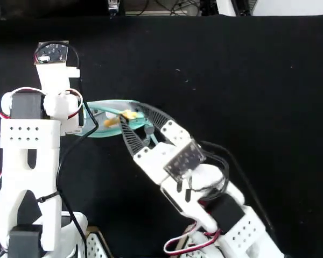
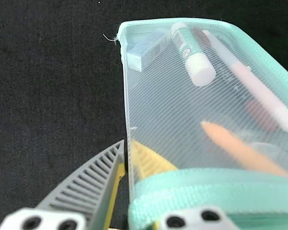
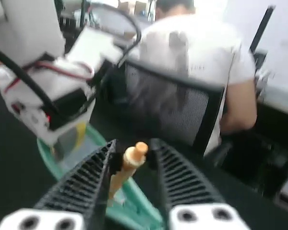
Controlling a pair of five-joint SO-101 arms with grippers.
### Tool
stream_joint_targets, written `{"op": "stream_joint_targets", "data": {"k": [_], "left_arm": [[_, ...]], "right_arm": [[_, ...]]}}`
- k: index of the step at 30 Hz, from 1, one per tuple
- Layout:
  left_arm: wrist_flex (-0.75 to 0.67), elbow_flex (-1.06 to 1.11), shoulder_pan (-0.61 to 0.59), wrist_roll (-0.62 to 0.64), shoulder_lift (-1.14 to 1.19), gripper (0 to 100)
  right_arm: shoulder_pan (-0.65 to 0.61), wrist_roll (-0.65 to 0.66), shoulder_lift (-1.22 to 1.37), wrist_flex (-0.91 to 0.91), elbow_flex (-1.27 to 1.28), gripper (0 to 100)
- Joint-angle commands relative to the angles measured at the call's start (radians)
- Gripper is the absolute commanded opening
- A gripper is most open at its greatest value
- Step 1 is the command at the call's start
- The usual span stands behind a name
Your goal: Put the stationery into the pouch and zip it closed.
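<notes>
Plainly the pouch (image 2: 163, 110) is the soft one: thin see-through mesh with a teal fabric rim, light and floppy, so it will sag and fold wherever nothing holds it. The left gripper (image 2: 129, 155) is closed on one end of it, the mesh wall pinched between its jaws right at the tips. The rest of the pouch runs straight out ahead of those tips above the black table (image 1: 247, 80). Through the mesh ahead of the left gripper lie a glue stick (image 2: 192, 52), a pen (image 2: 254, 91) and a pale block (image 2: 137, 60) in the far corner. All are small, rigid and light, and the round ones will likely roll if the pouch tips.

The right gripper (image 3: 133, 143) is drawn in narrow on a pencil (image 3: 127, 165). It stands between the fingertips with its capped end poking just past them and its shaft slanting down towards the teal rim just below the tips. An orange shaft seen through the mesh from the left wrist is probably this same pencil, partly in. The pencil is stiff, smooth and thin, so I judge it could pivot or slide in a light pinch; a hold across the shaft near the end, as here, suits it.

For zipping, the pouch wants an anchor at one end, as the left gripper gives, and a pull along the rim. I cannot pick out the slider, and a tug off-line would likely just crumple the mesh
</notes>
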Motion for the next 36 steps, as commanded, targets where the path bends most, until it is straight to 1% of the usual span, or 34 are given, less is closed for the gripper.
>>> {"op": "stream_joint_targets", "data": {"k": [1, 5, 8, 10, 12, 16, 21, 26, 28, 32, 36], "left_arm": [[-0.006, 0.007, -0.008, -0.005, 0.009, 3], [-0.006, 0.007, -0.008, -0.005, 0.009, 3], [-0.006, 0.007, -0.008, -0.005, 0.009, 3], [-0.006, 0.005, -0.008, -0.005, 0.009, 3], [-0.005, 0.004, -0.012, -0.005, 0.009, 3], [-0.002, 0.002, -0.013, -0.005, 0.009, 3], [-0.006, 0.005, -0.01, -0.005, 0.009, 3], [-0.005, 0.005, -0.015, -0.006, 0.009, 3], [-0.002, 0.002, -0.015, -0.006, 0.009, 3], [0.0, 0.005, -0.015, -0.014, 0.009, 3], [0.0, 0.01, -0.015, -0.092, 0.009, 3]], "right_arm": [[0.014, -0.006, -0.01, 0.253, -0.285, 26.3], [0.018, 0.002, -0.01, 0.43, -0.545, 22.7], [0.02, 0.003, -0.013, 0.488, -0.61, 21.9], [0.026, 0.003, -0.015, 0.512, -0.598, 21.9], [0.074, 0.003, -0.012, 0.551, -0.559, 21.9], [0.184, 0.002, -0.01, 0.563, -0.355, 22.1], [0.181, 0.003, 0.013, 0.493, -0.088, 22.4], [0.104, 0.003, 0.108, 0.338, 0.022, 22.4], [0.101, 0.003, 0.159, 0.261, 0.042, 22.4], [0.15, 0.003, 0.268, 0.121, 0.056, 22.4], [0.219, 0.003, 0.354, 0.051, 0.054, 22.0]]}}
